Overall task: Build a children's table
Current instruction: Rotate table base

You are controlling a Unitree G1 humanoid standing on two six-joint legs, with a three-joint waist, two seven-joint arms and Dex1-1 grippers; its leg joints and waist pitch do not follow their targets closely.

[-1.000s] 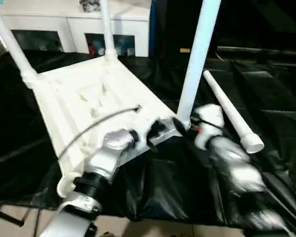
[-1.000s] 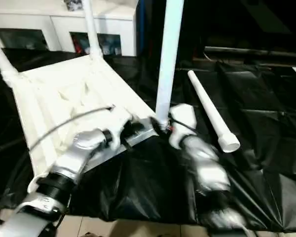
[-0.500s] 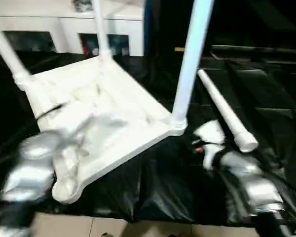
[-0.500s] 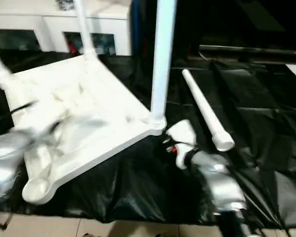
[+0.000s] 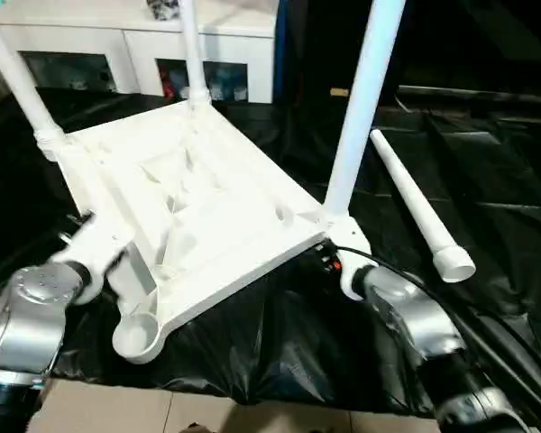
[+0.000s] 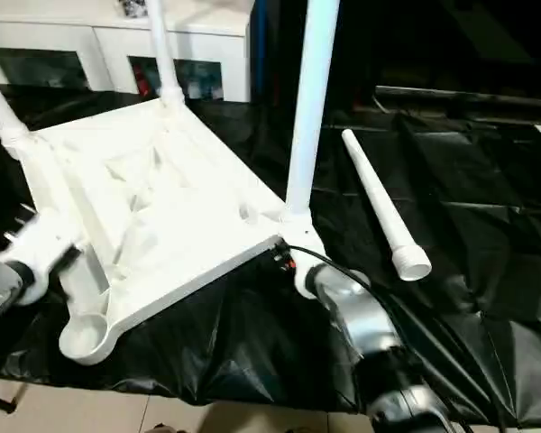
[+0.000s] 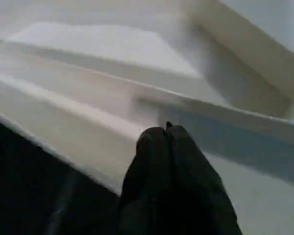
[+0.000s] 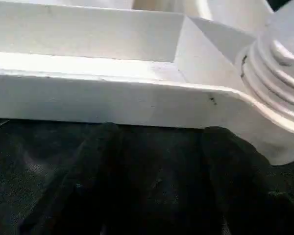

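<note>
One white table top (image 5: 198,203) lies upside down, ribs up, on the black sheet (image 5: 487,180). Three legs (image 5: 356,108) stand in corner sockets, tops cut off; a fourth leg (image 5: 419,203) lies loose at right. Left hand (image 7: 167,134) clenched empty against the top's edge; right hand (image 8: 159,139) spread, released, under the near corner.

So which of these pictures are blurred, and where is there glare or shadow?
Left wrist view: soft all over, the shut black fingers dark against the white plastic table top. Right wrist view: the table rim is sharp and evenly lit, shadow beneath it. Eye views: mostly sharp, the black plastic sheet shows shiny creases.
</note>
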